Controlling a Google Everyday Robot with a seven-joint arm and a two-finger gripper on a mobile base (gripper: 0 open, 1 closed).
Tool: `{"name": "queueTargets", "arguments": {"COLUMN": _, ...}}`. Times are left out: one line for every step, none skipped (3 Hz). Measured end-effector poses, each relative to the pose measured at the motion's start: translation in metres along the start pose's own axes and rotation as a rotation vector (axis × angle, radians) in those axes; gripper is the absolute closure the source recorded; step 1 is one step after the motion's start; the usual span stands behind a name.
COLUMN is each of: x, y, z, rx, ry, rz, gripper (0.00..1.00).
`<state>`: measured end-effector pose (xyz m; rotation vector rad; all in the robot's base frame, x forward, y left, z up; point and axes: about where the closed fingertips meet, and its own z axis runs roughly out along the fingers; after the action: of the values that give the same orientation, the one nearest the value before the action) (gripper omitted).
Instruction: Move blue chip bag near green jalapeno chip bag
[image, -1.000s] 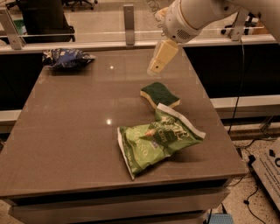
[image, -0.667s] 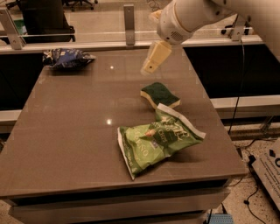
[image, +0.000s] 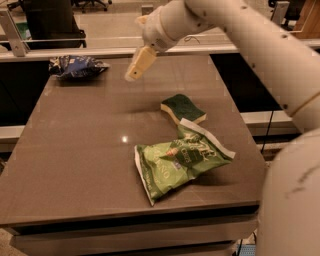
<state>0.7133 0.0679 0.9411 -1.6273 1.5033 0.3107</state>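
The blue chip bag (image: 76, 66), crumpled and dark navy with white markings, lies at the table's far left corner. The green jalapeno chip bag (image: 177, 161), light green with white edges, lies near the front right of the table. My gripper (image: 135, 70) hangs in the air over the far middle of the table, to the right of the blue bag and well apart from it. It holds nothing.
A yellow sponge with a dark green top (image: 183, 108) lies just behind the green bag. The brown table (image: 75, 165) ends at a front edge and a right edge close to the green bag. A rail and dark furniture stand behind the table.
My arm has swung left across the far side of the table, bringing the gripper closer to the blue bag. The bags and sponge have not moved.
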Motion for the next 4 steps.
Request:
{"name": "queueTargets", "arguments": {"x": -0.023, "y": -0.003, "z": 0.051, "rx": -0.018, "ry": -0.026, "rz": -0.036, "gripper": 0.0}}
{"name": "queueTargets", "arguments": {"x": -0.035, "y": 0.001, "z": 0.094, "rx": -0.033, "ry": -0.017, "rz": -0.059, "gripper": 0.0}}
{"name": "queueTargets", "arguments": {"x": -0.031, "y": 0.007, "z": 0.127, "rx": -0.038, "ry": 0.011, "rz": -0.064, "gripper": 0.0}}
{"name": "queueTargets", "arguments": {"x": -0.033, "y": 0.005, "z": 0.147, "rx": -0.032, "ry": 0.002, "rz": -0.047, "gripper": 0.0}}
